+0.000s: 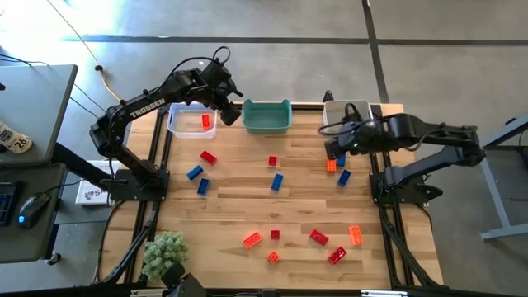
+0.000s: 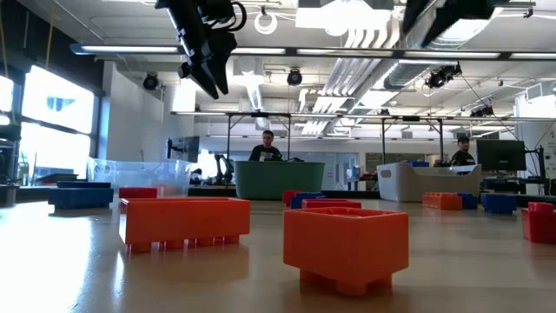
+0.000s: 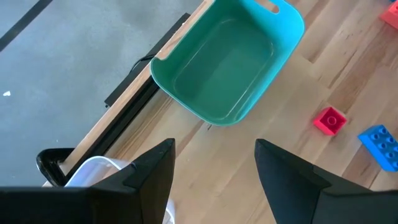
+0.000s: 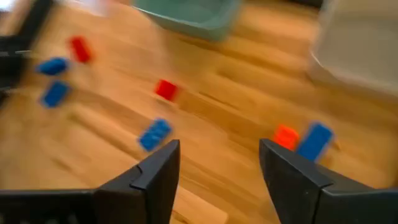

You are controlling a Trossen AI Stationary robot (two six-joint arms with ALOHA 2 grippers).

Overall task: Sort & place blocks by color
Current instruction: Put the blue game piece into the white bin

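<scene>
Left hand point(image 1: 233, 113) hangs wide and empty between clear bin point(image 1: 192, 120) and teal bin point(image 1: 266, 116) — right hand point(image 1: 333, 151), wide too, hovers over an orange block point(image 1: 331, 166).

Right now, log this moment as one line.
left claw open, between clear bin and teal bin | right claw open over blocks | one red block binned

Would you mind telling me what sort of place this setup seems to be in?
Most likely a robotics lab or workshop in an open industrial hall. The low view shows exposed ceiling pipes and people at desks with a monitor; the high view shows a wooden table on a concrete floor.
</scene>
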